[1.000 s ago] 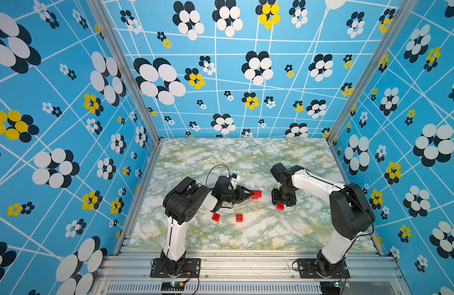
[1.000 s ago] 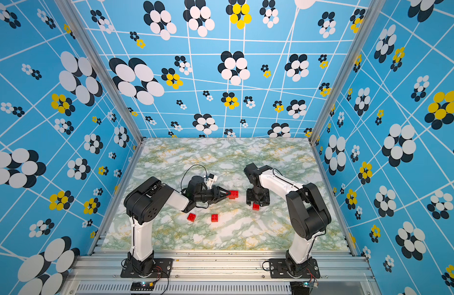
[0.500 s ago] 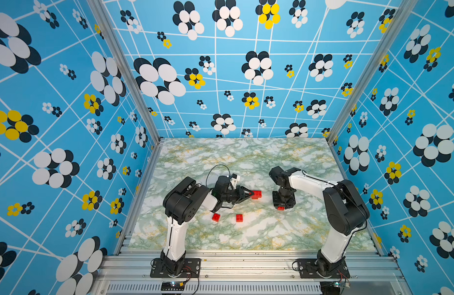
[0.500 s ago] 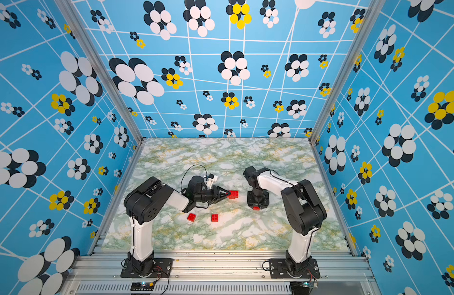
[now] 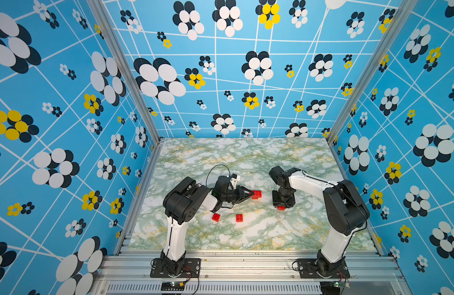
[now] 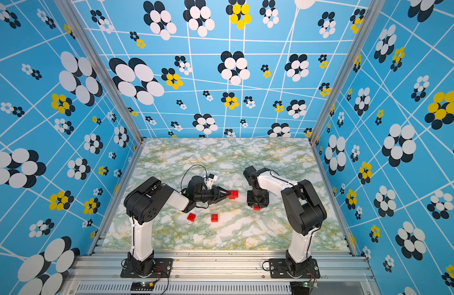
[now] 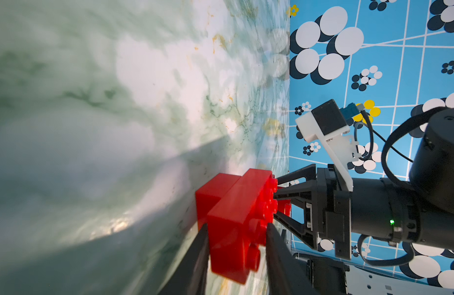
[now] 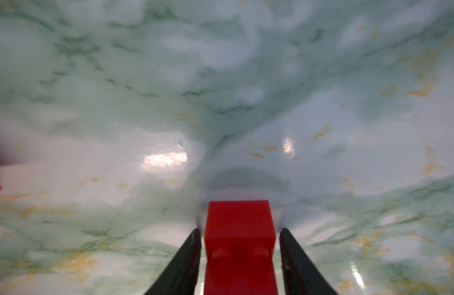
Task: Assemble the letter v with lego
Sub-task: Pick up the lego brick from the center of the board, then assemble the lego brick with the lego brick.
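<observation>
Straight below right claw (image 5: 282,205), between its fingers (image 8: 188,260): one short brick (image 8: 240,224), apparently resting on table (image 5: 246,158). No real long axis in this view; sits square to the fingers, centred between them. Stands a little open around brick, with a thin slit of table on each side, so seemingly touches nothing and pinches nothing yet. Probably needs only to close and then to lift.

Off to the side of right claw, near but apart, toward the other arm: stack (image 5: 257,194) of joined bricks, studs turned up, away from table. Long axis runs from left claw (image 5: 251,194) outward, roughly toward right claw. As for left claw: part open around near end of stack, one finger over the studded face, one under it. Low over table; touching it or not, cannot tell.

Behind left claw, closer to its arm base: loose brick (image 5: 216,217) and second loose brick (image 5: 239,217), flat on table, apart from each other. Much nearer to left claw than to right, but left claw already around stack.
</observation>
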You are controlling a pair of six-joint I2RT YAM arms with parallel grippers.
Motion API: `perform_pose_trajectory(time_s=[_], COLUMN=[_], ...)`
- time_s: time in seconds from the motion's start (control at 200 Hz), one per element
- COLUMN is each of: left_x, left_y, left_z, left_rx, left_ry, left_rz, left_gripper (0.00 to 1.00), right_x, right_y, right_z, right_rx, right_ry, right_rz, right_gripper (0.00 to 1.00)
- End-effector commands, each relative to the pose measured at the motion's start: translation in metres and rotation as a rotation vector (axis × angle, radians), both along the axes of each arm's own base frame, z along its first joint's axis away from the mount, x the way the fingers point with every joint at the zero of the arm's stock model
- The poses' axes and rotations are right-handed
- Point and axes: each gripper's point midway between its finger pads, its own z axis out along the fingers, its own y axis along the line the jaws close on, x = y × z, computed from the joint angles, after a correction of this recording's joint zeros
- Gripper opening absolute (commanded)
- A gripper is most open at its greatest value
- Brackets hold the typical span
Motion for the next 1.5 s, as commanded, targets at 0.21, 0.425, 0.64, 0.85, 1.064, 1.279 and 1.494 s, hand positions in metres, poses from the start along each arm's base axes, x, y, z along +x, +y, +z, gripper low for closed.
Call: perform_pose_trajectory(time_s=[0.21, 0.425, 0.64, 0.85, 1.064, 1.279, 1.494], left_x=[-0.002, -0.002, -0.002, -0.003, -0.003, -0.001, -0.002], left_y=[0.004, 0.003, 0.004, 0.01, 0.009, 0.006, 0.005], left_z=[-0.006, -0.006, -0.006, -0.009, -0.009, -0.009, -0.01], left_rx=[0.013, 0.012, 0.014, 0.029, 0.027, 0.018, 0.027], left_ry=[0.015, 0.015, 0.021, 0.038, 0.048, 0.048, 0.049], left_rz=[-0.003, -0.003, -0.009, -0.015, -0.027, -0.028, -0.03], left_gripper=[0.37, 0.37, 0.36, 0.35, 0.34, 0.33, 0.32], right_x=[-0.001, 0.0, 0.008, 0.02, 0.019, 0.026, 0.036], right_y=[-0.005, -0.009, 0.0, 0.03, 0.034, 0.035, 0.045], right_z=[0.002, 0.01, 0.033, 0.067, 0.08, 0.075, 0.067], right_rx=[0.005, -0.015, 0.022, 0.165, 0.175, 0.105, 0.093], right_ry=[-0.031, -0.046, -0.024, -0.12, -0.071, -0.016, -0.005], right_rz=[-0.012, 0.008, 0.276, 0.752, 1.148, 1.351, 1.432], right_gripper=[0.44, 0.35, 0.23, 0.05, 0.0, 0.0, 0.0])
